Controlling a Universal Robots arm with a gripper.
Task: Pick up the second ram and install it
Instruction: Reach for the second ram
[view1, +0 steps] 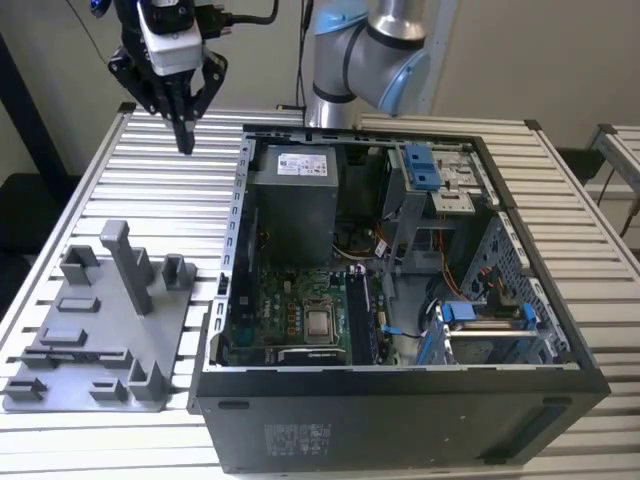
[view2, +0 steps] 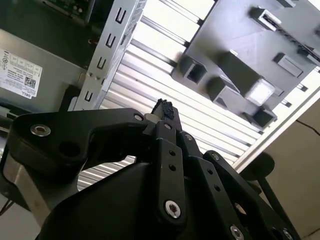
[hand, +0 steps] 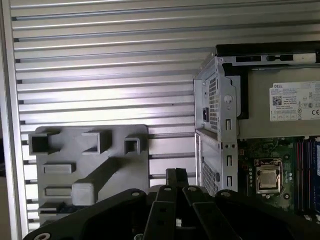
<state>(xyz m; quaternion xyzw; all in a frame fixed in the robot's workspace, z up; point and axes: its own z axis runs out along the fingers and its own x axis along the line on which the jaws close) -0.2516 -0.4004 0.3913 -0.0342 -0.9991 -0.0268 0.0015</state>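
**Gripper above bench, fingers together, nothing held**

Exterior view: gripper (view1: 185, 146) hangs over the slatted bench (view1: 170, 205), past the far end of the grey holder tray (view1: 172, 330) and to the exterior view's left of the open PC case (view1: 400, 425), apart from both; fingers (view1: 185, 122) point down, pressed together, nothing between them; motherboard (view1: 290, 300) lies inside the case.

Second wrist view: black ribbed fingertips (view2: 163, 107) meet w/ no gap; bench slats and tray (view2: 235, 25) lie beyond them, w/ the case wall (view2: 107, 45) nearby.

First wrist view: gripper (hand: 176, 176) sits over the bench (hand: 100, 75) near the tray (hand: 125, 170); a dark bluish strip in a tray slot, partly hidden by the gripper body, looks like the second ram (hand: 52, 206), not certain.
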